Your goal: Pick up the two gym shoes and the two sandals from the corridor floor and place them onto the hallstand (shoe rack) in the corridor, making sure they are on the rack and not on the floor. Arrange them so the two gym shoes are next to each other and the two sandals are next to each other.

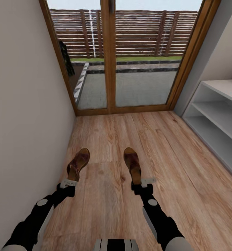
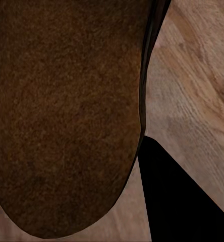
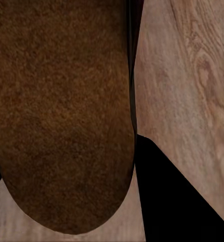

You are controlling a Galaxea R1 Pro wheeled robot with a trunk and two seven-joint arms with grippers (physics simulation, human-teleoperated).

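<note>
Each arm holds one dark brown strappy leather sandal out over the wood-plank floor.

Nearest, the left gripper (image 1: 68, 183) appears clamped on the heel of the left dark brown leather sandal (image 1: 78, 164), and the right gripper (image 1: 142, 184) likewise on the right sandal (image 1: 132, 164); the fingers themselves are poorly seen. Beyond lies warm light-brown plank floor (image 1: 164, 157), a pale white open shelf unit (image 1: 217, 115) at right, then the wooden-framed glass door (image 1: 109, 59).

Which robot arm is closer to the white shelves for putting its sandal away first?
Right. Its gripper at one sandal is on the white shelving's side; the left gripper, at the other sandal, is beside the wall.
</note>
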